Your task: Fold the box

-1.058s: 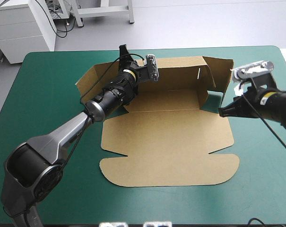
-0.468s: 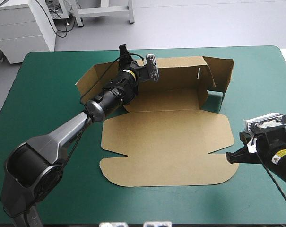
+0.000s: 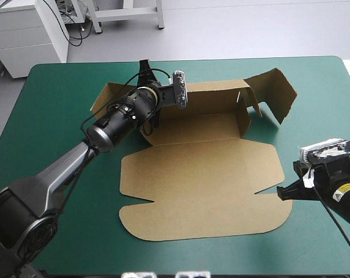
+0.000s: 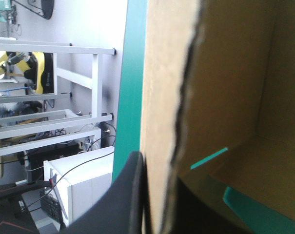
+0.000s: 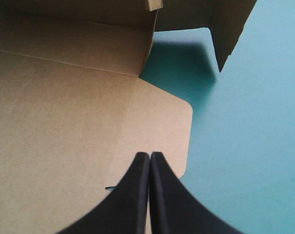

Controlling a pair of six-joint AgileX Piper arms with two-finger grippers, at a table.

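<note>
The box (image 4: pixel 162 73) wall held in the left hand (image 4: pixel 154 187) runs out of the wrist view, its far end cut off.

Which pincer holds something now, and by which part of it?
The left pincer grips the box by the top edge of its raised far wall. The right pincer is shut, holding nothing.

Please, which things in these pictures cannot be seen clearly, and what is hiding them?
- High view: where the left gripper clamps the box; its own wrist covers the fingers.
- High view: whether the right gripper touches the box or hovers above it; too small to tell.
- Right wrist view: the box's left half, cut off by the picture's edge.
- Left wrist view: most of the box; the held wall is in the way.
</note>
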